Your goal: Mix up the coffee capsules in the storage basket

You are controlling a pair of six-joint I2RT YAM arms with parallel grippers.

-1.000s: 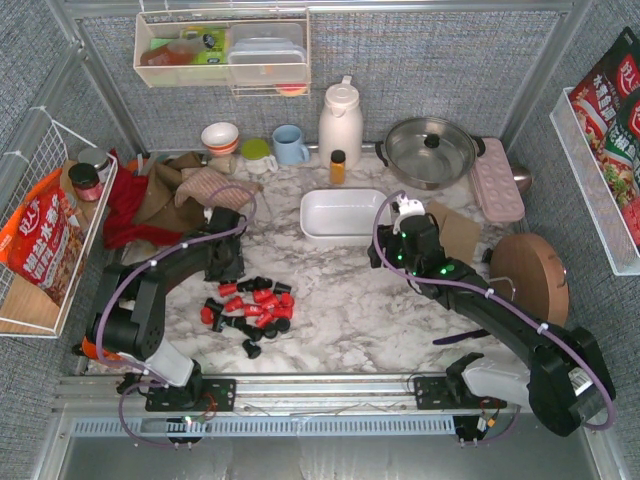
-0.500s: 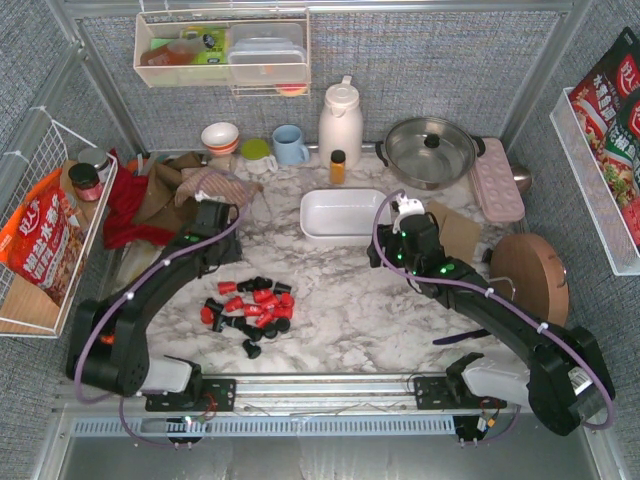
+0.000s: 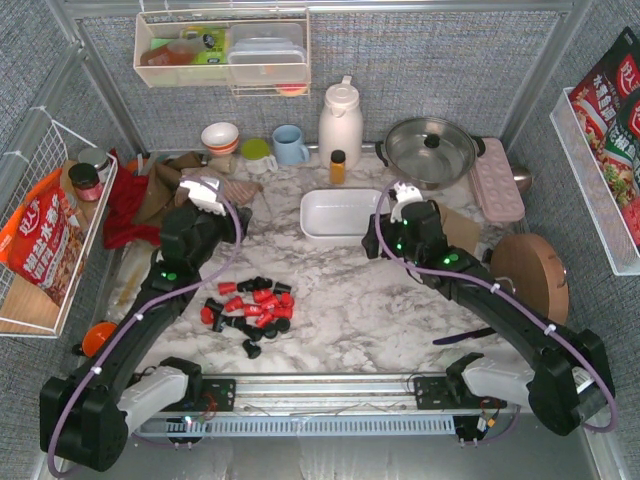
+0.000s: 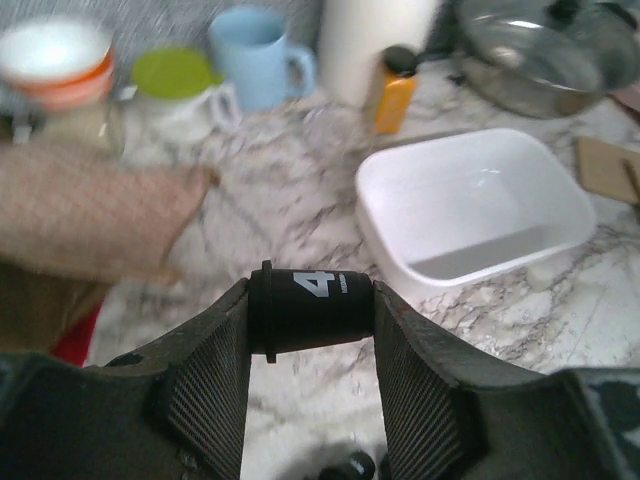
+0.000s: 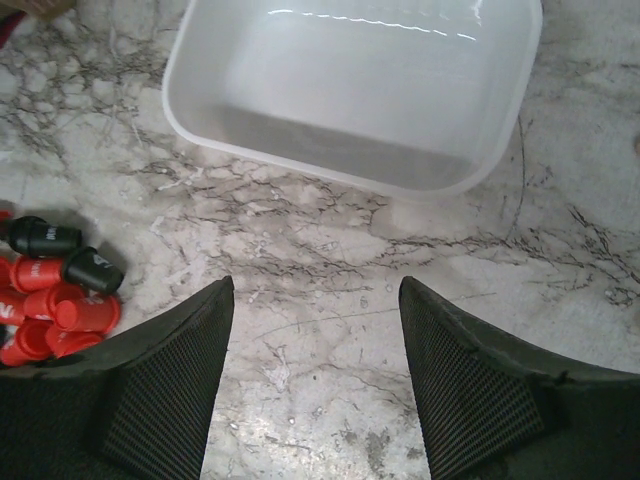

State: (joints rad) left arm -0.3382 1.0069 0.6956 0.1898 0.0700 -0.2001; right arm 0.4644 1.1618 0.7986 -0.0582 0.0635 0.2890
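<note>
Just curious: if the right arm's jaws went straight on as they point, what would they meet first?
Probably the bare marble table, just short of the white storage basket; on a flatter path, the basket's near wall. Depth is unclear.

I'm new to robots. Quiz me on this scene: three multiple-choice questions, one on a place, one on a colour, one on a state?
1. Where is the capsule pile? A shelf; B table; C pot.
2. Colour of the capsule in the left gripper? A red; B green; C black.
3. The right gripper is: A open, empty; B shut on a capsule; C shut on a mug.
Answers: B, the pile lies on bare marble; C, the held capsule is black; A, nothing sits between its spread jaws.
</note>
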